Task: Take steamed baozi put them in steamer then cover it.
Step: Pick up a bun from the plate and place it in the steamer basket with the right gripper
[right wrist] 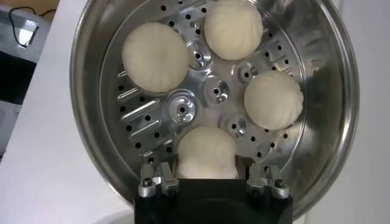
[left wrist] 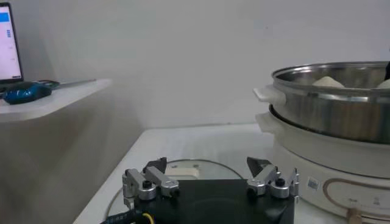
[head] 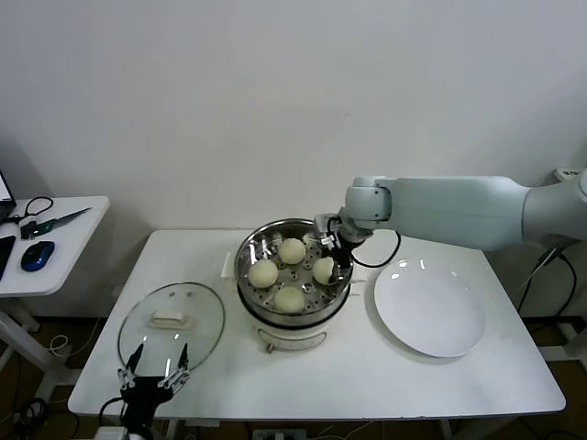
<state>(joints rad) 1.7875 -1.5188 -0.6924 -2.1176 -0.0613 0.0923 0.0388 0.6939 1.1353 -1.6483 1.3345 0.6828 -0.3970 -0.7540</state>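
Note:
The steamer [head: 292, 316] stands mid-table, its steel pot [right wrist: 91, 122] open, with four cream-white baozi on the perforated tray. Three lie free [right wrist: 155, 56] [right wrist: 233, 27] [right wrist: 273, 99]. My right gripper [right wrist: 207, 173] reaches into the pot's right side [head: 335, 252], its fingers closed against the sides of the fourth baozi [right wrist: 206, 152], which sits at tray level. The glass cover [head: 171, 321] with its white handle lies flat on the table left of the steamer. My left gripper [head: 154, 374] is open and empty at the cover's near edge [left wrist: 210, 173].
An empty white plate [head: 428, 307] lies right of the steamer. A side table [head: 55, 240] at the far left holds a blue mouse [left wrist: 21, 93] and cables. The table's front edge runs just behind my left gripper.

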